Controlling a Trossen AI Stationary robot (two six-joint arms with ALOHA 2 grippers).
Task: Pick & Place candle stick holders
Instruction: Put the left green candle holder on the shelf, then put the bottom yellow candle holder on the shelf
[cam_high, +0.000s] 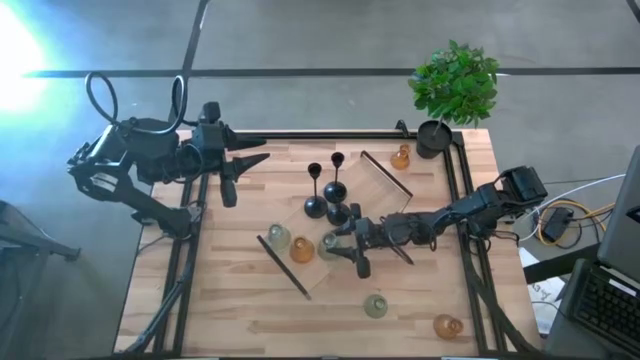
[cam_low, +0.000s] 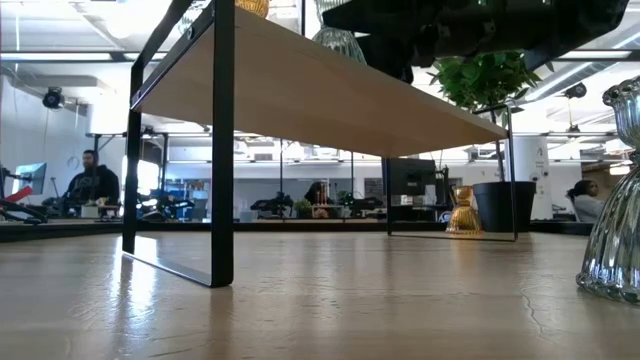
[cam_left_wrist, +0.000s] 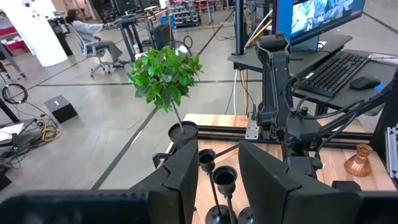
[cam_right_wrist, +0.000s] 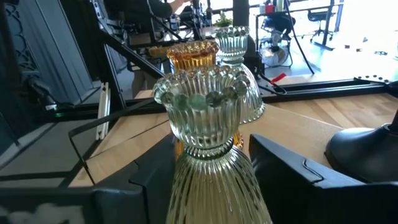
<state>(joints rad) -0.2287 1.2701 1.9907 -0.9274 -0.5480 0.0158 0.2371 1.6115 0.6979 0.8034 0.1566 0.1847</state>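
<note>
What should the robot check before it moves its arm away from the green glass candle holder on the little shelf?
1. Right gripper open around the pale green glass holder: ok, its fingers stand on either side in the right wrist view; whether they touch the glass, cannot tell.
2. Green holder upright on the wooden shelf: ok.
3. Amber holder and the other green one close by: not ok, little room, so back out carefully.
4. Black holders near the right arm: not ok, they could be bumped.
5. Left gripper out of the way: ok, it hangs by the table's far left corner.
</note>
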